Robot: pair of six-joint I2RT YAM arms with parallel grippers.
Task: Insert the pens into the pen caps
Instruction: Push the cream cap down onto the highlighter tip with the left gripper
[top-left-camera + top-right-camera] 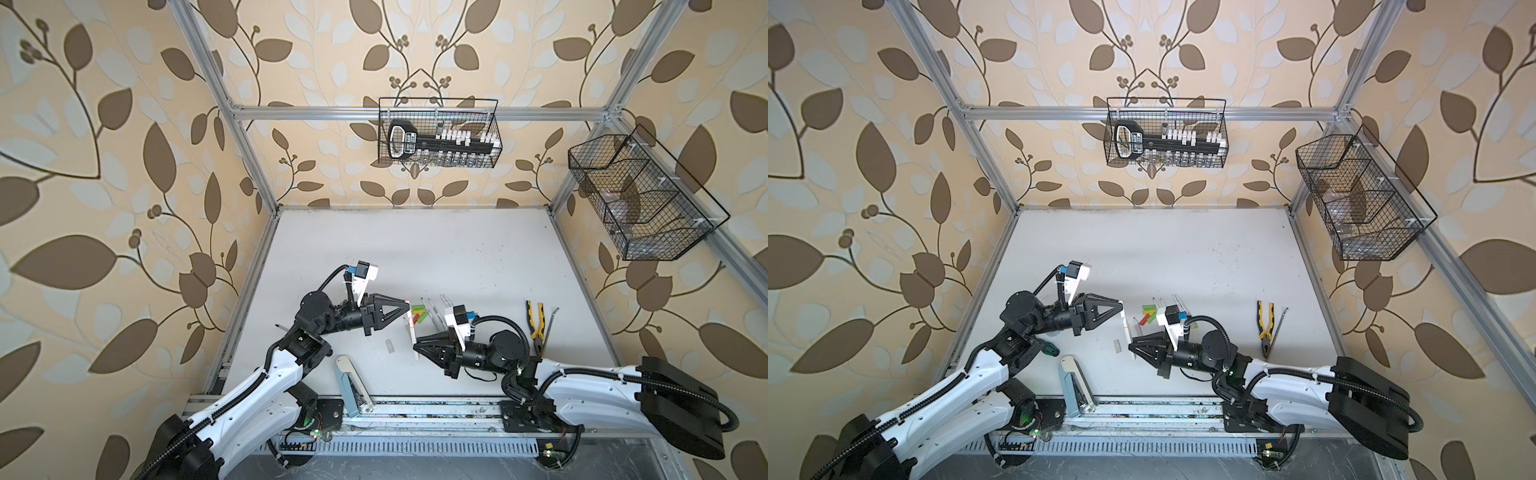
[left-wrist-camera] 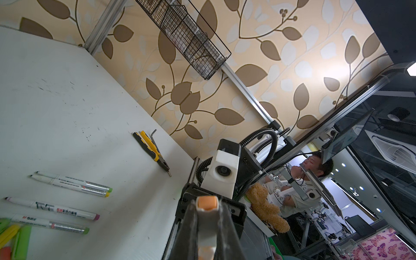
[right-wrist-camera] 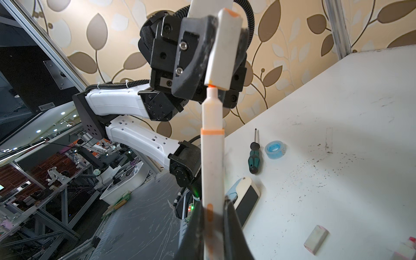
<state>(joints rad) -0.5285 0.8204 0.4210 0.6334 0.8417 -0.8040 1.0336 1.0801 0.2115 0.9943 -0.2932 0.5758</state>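
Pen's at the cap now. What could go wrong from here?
1. In the right wrist view the tip of the pen seems to meet the cap near its rim, not centred; pushing may jam it or twist the cap in the left gripper.
2. The right gripper holds the pen far from its tip, so it may pivot.

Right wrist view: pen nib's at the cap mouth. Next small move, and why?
Probably ease the right gripper forward along the axis of the pen. Its orange nib just meets the open mouth of the cap in the left gripper, roughly in line though near one edge.
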